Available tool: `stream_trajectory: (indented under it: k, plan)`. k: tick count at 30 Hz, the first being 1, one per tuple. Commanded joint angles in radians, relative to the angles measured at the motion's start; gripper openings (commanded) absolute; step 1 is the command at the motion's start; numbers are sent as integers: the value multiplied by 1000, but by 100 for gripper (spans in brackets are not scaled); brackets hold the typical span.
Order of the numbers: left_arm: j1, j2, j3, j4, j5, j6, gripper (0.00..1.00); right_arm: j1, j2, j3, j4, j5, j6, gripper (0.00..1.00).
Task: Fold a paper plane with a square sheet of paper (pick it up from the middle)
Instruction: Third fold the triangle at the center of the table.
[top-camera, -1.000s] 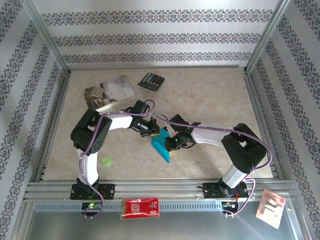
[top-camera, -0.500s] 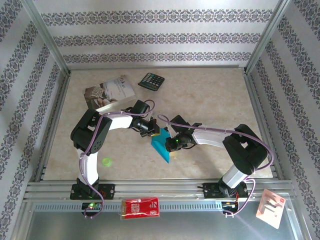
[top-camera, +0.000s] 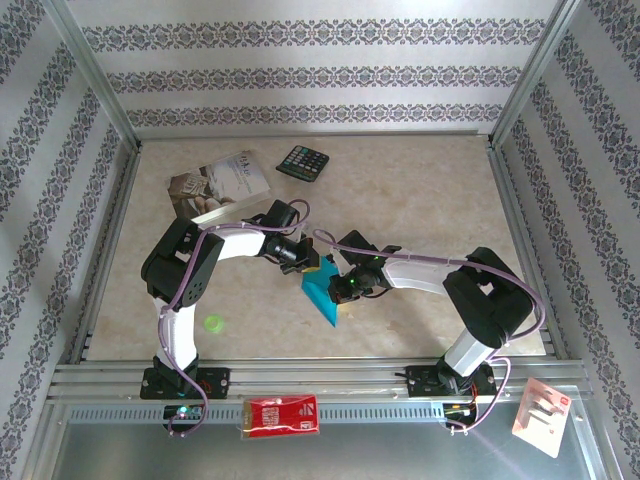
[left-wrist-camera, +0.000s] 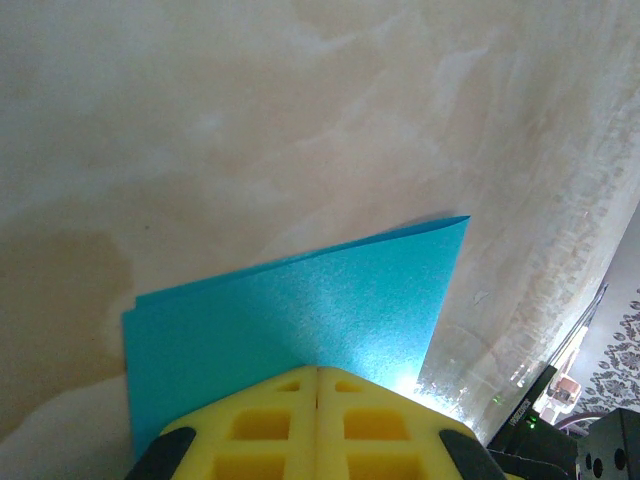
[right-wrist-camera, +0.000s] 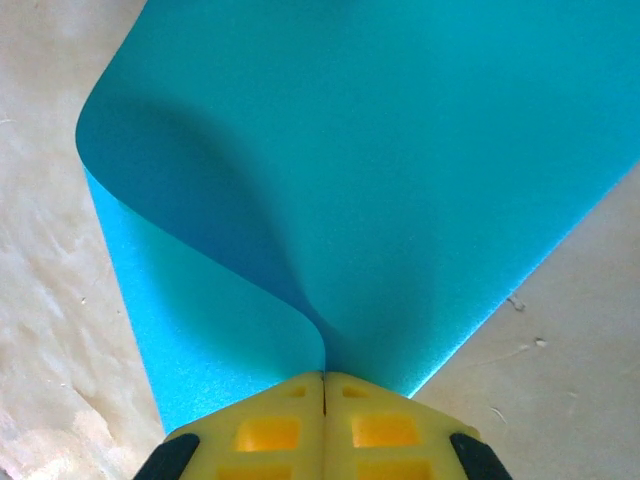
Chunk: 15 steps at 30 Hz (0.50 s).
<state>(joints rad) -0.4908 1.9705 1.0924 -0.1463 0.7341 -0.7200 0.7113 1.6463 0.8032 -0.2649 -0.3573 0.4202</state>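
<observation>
Paper (top-camera: 322, 295) pinched from one side.
Left fingers (left-wrist-camera: 318, 382) rest shut on top, and right fingers (right-wrist-camera: 324, 388) are clamped tight on an edge of the blue sheet, which curls just ahead of the right pair.

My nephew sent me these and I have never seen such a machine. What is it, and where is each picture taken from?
Two robot arms are bolted at the near edge of a table. The wide picture comes from a fixed camera above and behind them. The two close ones come from a camera on each wrist. The left end effector rests shut on, and the right end effector grips, one turquoise-blue sheet of paper, which curls by the right one. A printed book and a black calculator lie farther back.
</observation>
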Motion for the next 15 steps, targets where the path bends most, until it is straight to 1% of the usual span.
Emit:
stream_trajectory:
  k: [1, 15]
  plan:
    - [1, 41, -27, -61, -20, 18, 1, 9, 19, 11, -16, 9, 5, 1]
    - [1, 41, -28, -62, -18, 19, 1, 8, 41, -8, -11, 23, -4, 0]
